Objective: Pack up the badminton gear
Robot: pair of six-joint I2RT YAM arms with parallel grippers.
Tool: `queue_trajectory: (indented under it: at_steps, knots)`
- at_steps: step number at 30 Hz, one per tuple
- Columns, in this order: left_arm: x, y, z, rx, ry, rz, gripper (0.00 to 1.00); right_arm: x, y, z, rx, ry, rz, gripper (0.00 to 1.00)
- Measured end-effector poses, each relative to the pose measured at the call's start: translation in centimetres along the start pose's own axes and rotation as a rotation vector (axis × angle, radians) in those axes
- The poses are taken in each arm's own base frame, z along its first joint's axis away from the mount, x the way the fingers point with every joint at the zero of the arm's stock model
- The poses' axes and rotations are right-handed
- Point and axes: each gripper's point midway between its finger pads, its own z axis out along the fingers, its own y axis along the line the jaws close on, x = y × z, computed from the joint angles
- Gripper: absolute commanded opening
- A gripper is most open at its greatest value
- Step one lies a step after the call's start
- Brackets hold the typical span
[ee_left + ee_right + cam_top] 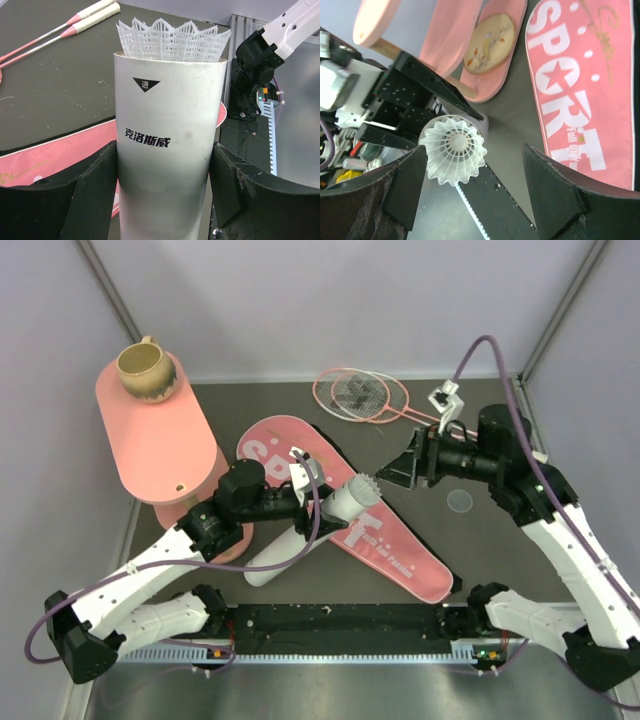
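One shuttlecock (172,40) | seated in tube (167,165) mouth, skirt protruding | left fingers (95,195) clamp tube

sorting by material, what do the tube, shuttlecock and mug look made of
The tube is probably cardboard: matte white, printed black lettering, a thin cut edge at its mouth. The shuttlecock looks like moulded white plastic, since its skirt is an open lattice rather than feathers. The mug seems to be ceramic, with a tan glaze and darker mottling on its side.
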Motion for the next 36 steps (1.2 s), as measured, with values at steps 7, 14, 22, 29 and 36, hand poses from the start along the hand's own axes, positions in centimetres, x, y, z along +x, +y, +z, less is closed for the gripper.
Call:
queue_trajectory:
  at_steps: [7, 14, 22, 29, 36]
  knots:
    - [0.0, 0.0, 0.0, 0.000, 0.000, 0.000, 0.02, 5.1, -0.7, 5.2, -0.029, 0.213, 0.053, 0.75]
    - [0.6, -0.3, -0.1, 0.012, 0.023, -0.010, 0.02, 9.0, -1.7, 7.7, -0.019, 0.305, 0.123, 0.75]
    - [0.4, -0.2, 0.0, 0.011, 0.014, -0.004, 0.02, 7.3, -1.5, 6.7, -0.010, 0.227, 0.094, 0.77]
    - [0.3, -0.2, 0.0, 0.012, 0.013, -0.004, 0.02, 4.8, -1.9, 4.8, -0.001, 0.126, 0.079, 0.77]
    - [0.6, -0.6, -0.1, 0.030, 0.023, -0.008, 0.02, 9.3, -1.9, 7.5, -0.028, 0.244, 0.116, 0.77]
